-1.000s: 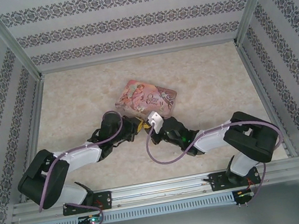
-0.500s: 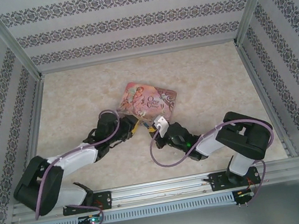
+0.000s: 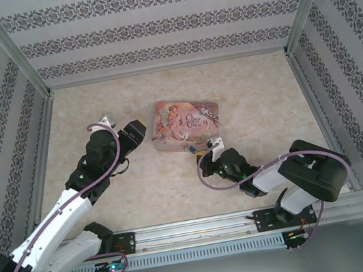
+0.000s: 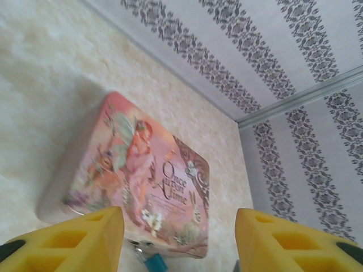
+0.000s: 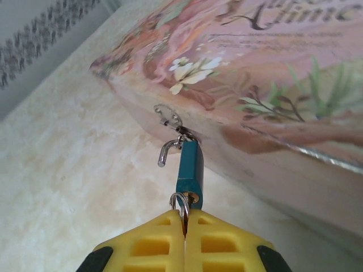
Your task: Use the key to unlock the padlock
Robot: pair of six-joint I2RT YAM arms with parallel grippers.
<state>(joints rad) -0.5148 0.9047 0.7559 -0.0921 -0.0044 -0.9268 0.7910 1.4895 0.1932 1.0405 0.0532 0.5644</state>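
At left of table (image 3: 93, 101), left gripper (image 3: 135, 131) hovers raised just beside pink tin (image 3: 186, 123); yellow fingers (image 4: 85, 238) spread wide, holding nothing. Centre: tin lies flat, blue padlock (image 5: 189, 169) hangs from hasp (image 5: 168, 117) on tin's near edge. Shackle (image 5: 165, 152) shows free hooked end, likely sprung. Right: right gripper (image 5: 185, 220) pressed together, pinching key (image 5: 193, 199) at padlock's base, ring (image 5: 180, 202) showing. Padlock's long axis runs straight from fingertips toward tin. Right arm clearly nearer; unhooking would follow that line.
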